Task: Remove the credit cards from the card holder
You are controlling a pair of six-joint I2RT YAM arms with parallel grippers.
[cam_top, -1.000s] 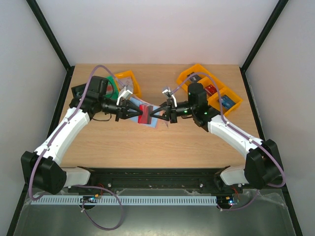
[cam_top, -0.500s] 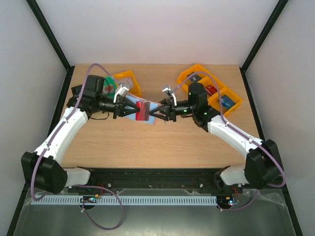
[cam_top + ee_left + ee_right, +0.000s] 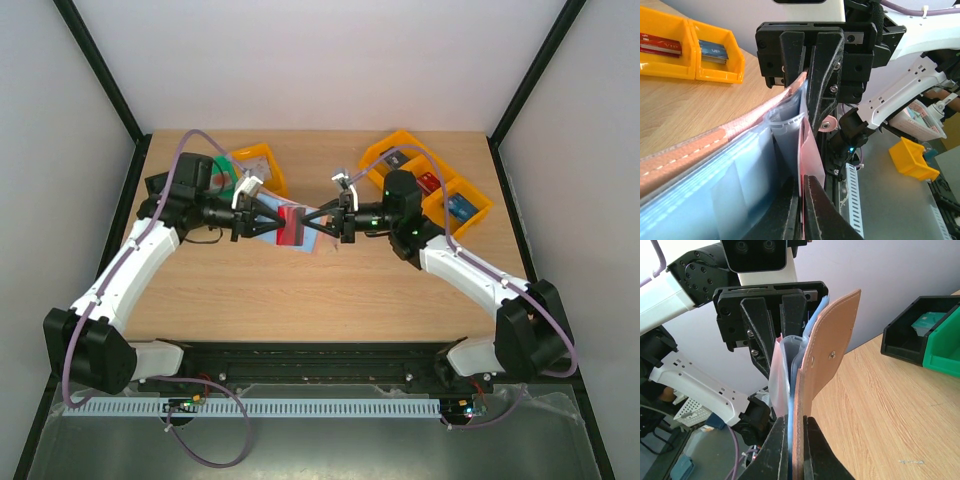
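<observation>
The card holder (image 3: pixel 306 244) hangs above the table between my two grippers, tan outside (image 3: pixel 827 360) and light blue inside (image 3: pixel 715 185). My right gripper (image 3: pixel 791 440) is shut on its tan flap and blue lining, entering from the right in the top view (image 3: pixel 313 226). My left gripper (image 3: pixel 801 200) is shut on a red-pink credit card (image 3: pixel 808 150) that stands partly in a clear pocket. This credit card shows red from above (image 3: pixel 292 224), with the left gripper (image 3: pixel 282 226) at its left edge. Other credit cards are hidden inside the holder.
Orange bins (image 3: pixel 440 185) with cards in them stand at the back right. An orange bin (image 3: pixel 262 165), a green bin (image 3: pixel 232 178) and a black bin (image 3: pixel 912 335) stand at the back left, behind the left arm.
The right gripper opened briefly and shut again on the holder. The left gripper and the red card shifted slightly left and toward the back.
</observation>
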